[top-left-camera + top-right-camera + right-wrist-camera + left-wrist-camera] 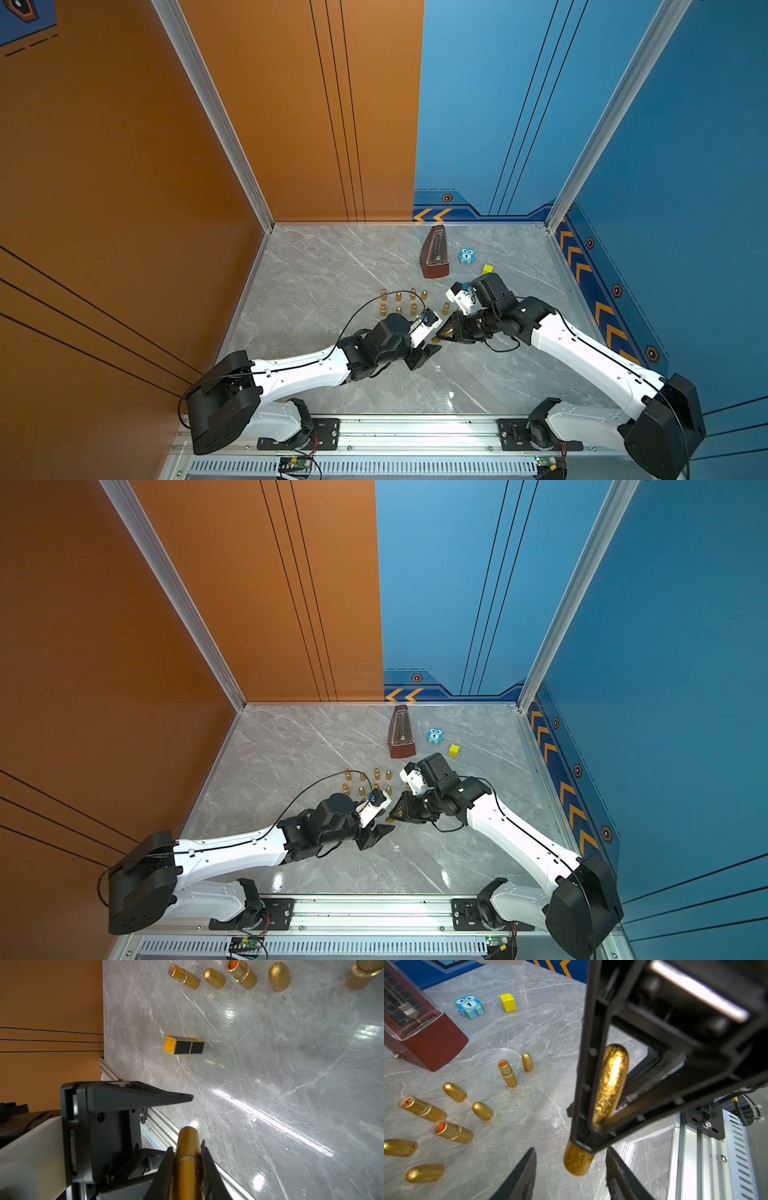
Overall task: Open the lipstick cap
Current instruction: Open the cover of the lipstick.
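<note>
A glittery gold lipstick (610, 1082) hangs above the table, and my right gripper (187, 1145) is shut on its body. Its flat base end (578, 1159) sticks out past the right fingertips. My left gripper (571, 1150) is open, one jaw on each side of that base end, with a gap on both sides. In both top views the two grippers meet tip to tip at mid-table, left gripper (434, 344) against right gripper (446, 332), with the lipstick (397, 811) between them. In the right wrist view the cap seam shows between the right fingers (205, 1159).
Several opened gold lipstick bases and loose caps (399, 301) stand behind the grippers. A brown metronome (434, 253), a blue owl block (466, 255) and a yellow cube (488, 269) sit farther back. A black-and-gold square lipstick (185, 1045) lies near the left arm. The metal rail (415, 432) runs along the front.
</note>
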Available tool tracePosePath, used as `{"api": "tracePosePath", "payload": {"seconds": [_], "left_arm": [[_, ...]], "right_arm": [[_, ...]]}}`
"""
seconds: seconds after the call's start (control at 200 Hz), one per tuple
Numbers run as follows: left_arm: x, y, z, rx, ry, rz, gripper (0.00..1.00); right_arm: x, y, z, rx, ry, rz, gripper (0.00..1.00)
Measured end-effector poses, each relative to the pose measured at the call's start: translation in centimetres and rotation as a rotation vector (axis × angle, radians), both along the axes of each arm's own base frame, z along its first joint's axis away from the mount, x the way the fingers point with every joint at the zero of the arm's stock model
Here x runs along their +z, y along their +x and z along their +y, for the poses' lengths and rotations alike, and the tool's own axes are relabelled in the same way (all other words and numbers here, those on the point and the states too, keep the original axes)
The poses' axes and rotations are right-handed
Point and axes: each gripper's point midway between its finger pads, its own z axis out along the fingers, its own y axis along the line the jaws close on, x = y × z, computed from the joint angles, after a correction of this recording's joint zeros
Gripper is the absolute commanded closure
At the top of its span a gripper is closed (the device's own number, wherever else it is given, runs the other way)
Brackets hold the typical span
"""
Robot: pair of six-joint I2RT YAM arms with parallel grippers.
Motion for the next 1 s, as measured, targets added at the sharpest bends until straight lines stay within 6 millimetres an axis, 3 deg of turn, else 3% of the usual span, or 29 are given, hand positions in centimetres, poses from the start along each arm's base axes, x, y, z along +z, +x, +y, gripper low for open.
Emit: {"api": "tracePosePath", "payload": {"seconds": [0.696,0.996], "left_arm": [[0.6,0.3,-0.2,0.001,-0.024,-0.013,1.0],[0.5,0.7,0.6,0.034,-0.02,-0.026,1.0]], "right_arm": [[0.5,0.6,1.4,0.0,0.045,0.002,0.77],[1.6,1.0,1.6,0.002,0.058,-0.028,0.55]]}}
